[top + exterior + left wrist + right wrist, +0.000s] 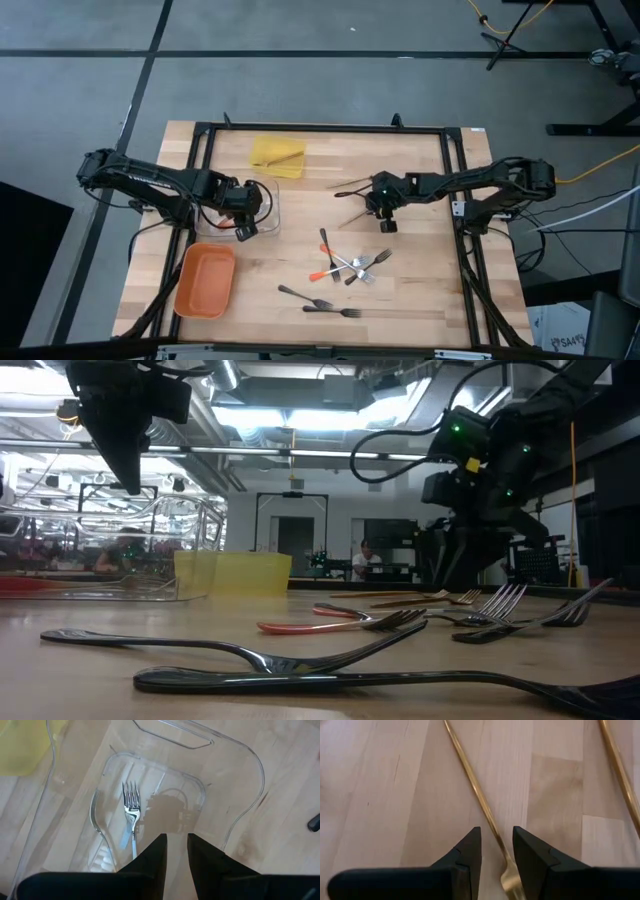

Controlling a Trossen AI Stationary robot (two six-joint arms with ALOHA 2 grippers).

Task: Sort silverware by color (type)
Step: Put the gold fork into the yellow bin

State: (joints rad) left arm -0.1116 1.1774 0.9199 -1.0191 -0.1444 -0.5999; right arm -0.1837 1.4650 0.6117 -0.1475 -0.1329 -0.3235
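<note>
My right claw (496,855) is parted and empty, straddling a gold fork (485,815) flat on the table (420,300). My left claw (176,852), also released, hangs above the clear tray (235,785) with a silver fork (132,810) inside. Other forks (345,268) lie mid-table, near the orange tray (205,282).

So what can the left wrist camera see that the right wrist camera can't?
Only the left wrist view shows a silver fork lying in the clear tray, with the left end effector open above it. Only the right wrist view shows a gold fork between the right end effector's open fingers. Both show the wooden table.
</note>
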